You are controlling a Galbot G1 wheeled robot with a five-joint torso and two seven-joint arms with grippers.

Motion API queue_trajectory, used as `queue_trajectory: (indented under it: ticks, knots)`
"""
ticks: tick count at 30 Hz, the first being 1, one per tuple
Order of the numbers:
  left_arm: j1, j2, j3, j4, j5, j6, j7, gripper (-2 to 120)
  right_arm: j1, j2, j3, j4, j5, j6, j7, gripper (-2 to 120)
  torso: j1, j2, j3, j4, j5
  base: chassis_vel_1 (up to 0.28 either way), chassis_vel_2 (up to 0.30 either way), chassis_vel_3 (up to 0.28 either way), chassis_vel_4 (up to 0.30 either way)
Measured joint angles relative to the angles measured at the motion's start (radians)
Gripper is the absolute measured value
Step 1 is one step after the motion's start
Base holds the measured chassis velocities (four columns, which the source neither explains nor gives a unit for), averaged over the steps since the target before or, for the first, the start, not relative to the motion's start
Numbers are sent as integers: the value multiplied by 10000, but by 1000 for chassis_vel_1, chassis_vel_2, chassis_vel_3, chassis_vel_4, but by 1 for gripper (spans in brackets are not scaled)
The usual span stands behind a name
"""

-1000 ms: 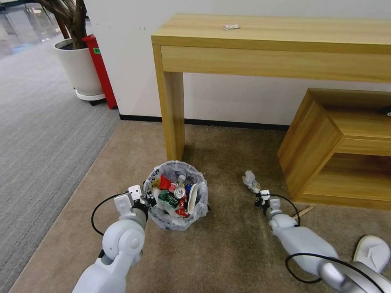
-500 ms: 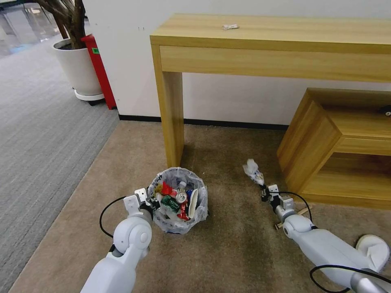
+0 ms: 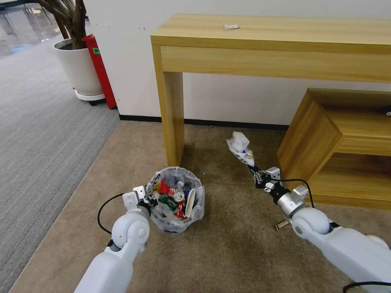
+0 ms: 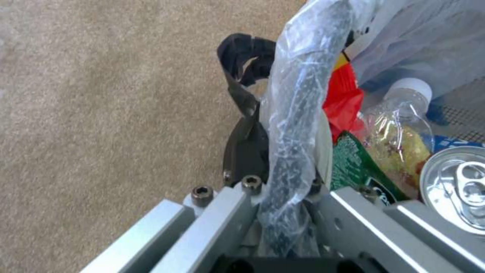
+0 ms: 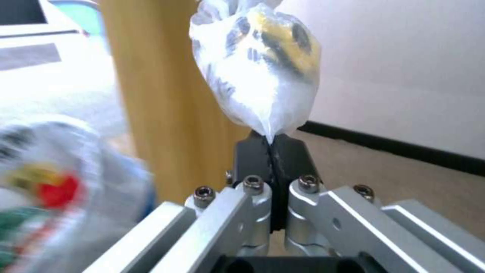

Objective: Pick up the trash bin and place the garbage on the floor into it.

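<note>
The left gripper (image 3: 147, 200) is clamped on the plastic-lined rim of the trash bin (image 3: 176, 215), one black finger (image 4: 246, 110) outside the wall and the crinkled liner running between the jaws. Just past its fingertips, inside the bin, lie a red wrapper (image 4: 344, 99), a small bottle (image 4: 401, 125), a green packet (image 4: 354, 167) and a can (image 4: 457, 189). The bin sits on the beige carpet floor (image 3: 228, 248) just in front of the desk leg (image 3: 172, 118). The right gripper (image 3: 253, 170) is pinched closed on the tail of a crumpled white packet (image 3: 240, 147), which stands up beyond its fingertips, raised clear of the floor. Beside the right arm's wrist a wooden stick (image 3: 281, 224) lies on the carpet.
</note>
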Motion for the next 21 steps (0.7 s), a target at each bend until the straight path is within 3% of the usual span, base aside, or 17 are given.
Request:
queue_trajectory:
  ticks: [11, 21]
  knots:
    - [-574, 105, 383, 314, -324, 65, -195, 0, -368, -1053, -405, 2186, 750, 27, 174, 0, 0, 0, 0, -1, -1, 0, 0, 0, 0]
    - [-858, 151, 543, 369, -527, 103, -312, 0, 31, -1125, -1693, 2507, 1359, 444, -463, 0, 1, 0, 1, 0, 0, 0, 0, 0, 0]
